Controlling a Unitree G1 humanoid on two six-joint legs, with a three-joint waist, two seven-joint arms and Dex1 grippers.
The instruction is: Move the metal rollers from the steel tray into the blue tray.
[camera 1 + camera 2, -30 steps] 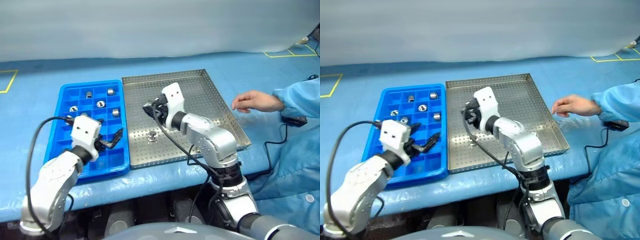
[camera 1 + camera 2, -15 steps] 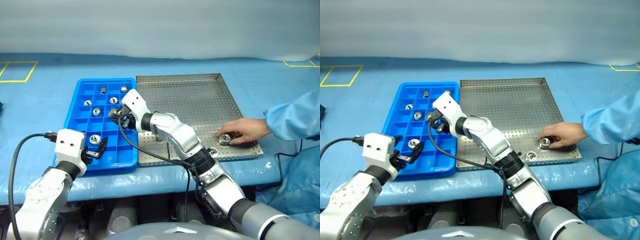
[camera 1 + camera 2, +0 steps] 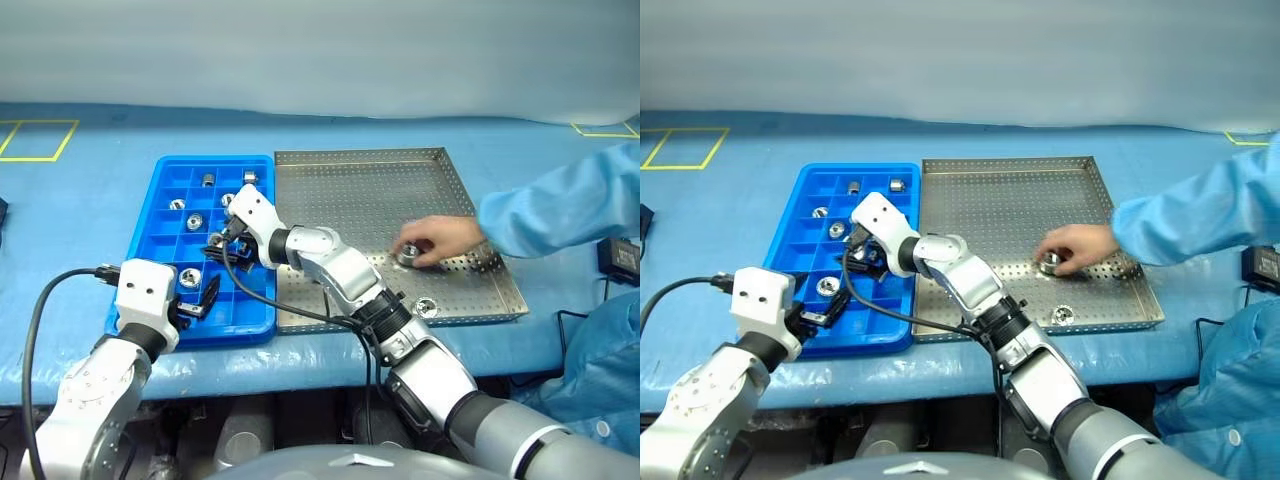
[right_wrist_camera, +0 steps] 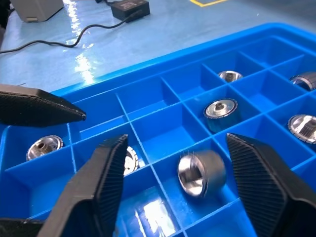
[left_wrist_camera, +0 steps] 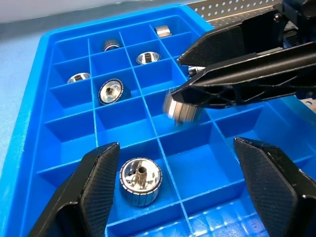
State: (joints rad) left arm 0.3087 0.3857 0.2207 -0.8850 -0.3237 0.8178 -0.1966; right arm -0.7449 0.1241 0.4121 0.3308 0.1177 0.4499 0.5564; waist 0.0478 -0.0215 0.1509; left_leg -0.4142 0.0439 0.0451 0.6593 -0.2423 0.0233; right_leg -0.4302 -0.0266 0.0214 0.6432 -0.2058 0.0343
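The blue tray lies left of the steel tray. My right gripper hovers open over the blue tray's middle compartments. A metal roller lies loose in a compartment below its spread fingers, blurred, and shows under them from the left wrist as well. My left gripper stands open over the tray's near compartments, beside a roller. Several more rollers sit in the far compartments. In the steel tray one roller lies near the front rim.
A person's hand in a blue sleeve rests inside the steel tray on another roller. A black cable trails from my left wrist. A black adapter lies at the far right on the blue tabletop.
My right gripper swung left from the steel tray to over the blue tray, then opened and let its roller drop. The person's hand reached into the steel tray and slid a roller left.
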